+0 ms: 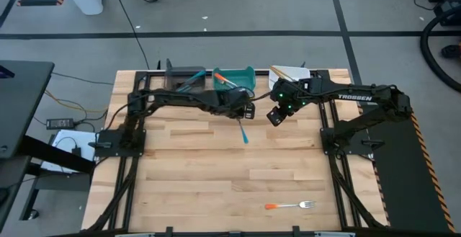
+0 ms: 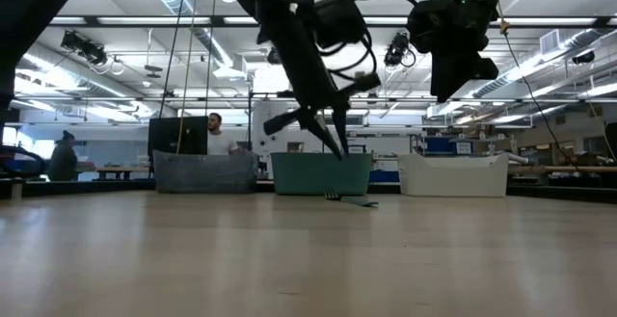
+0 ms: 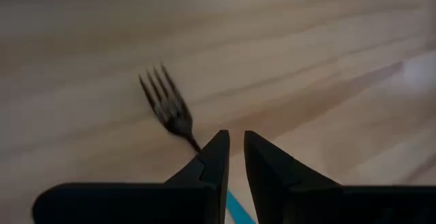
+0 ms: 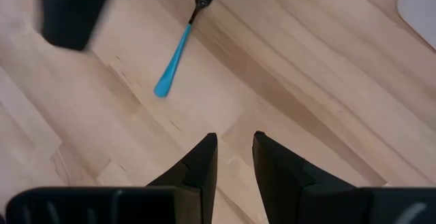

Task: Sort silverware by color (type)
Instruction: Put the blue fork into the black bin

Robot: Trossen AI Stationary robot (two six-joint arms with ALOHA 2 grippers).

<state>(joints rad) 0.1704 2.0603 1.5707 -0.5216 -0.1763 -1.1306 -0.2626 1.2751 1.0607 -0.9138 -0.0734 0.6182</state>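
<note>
L gripper [image 1: 247, 112] narrow gap over blue fork [image 1: 243, 130], R gripper [image 1: 276, 116] narrow, empty, teal bin [image 1: 248, 73] behind

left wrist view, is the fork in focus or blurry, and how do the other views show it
Left wrist view: the blue-handled fork looks soft and dark against the wood, beyond the left gripper. Right wrist view: the same fork is crisp, its handle bright blue. Low view: both arms are backlit silhouettes under ceiling lights, and the fork is only a thin dark sliver.
</note>
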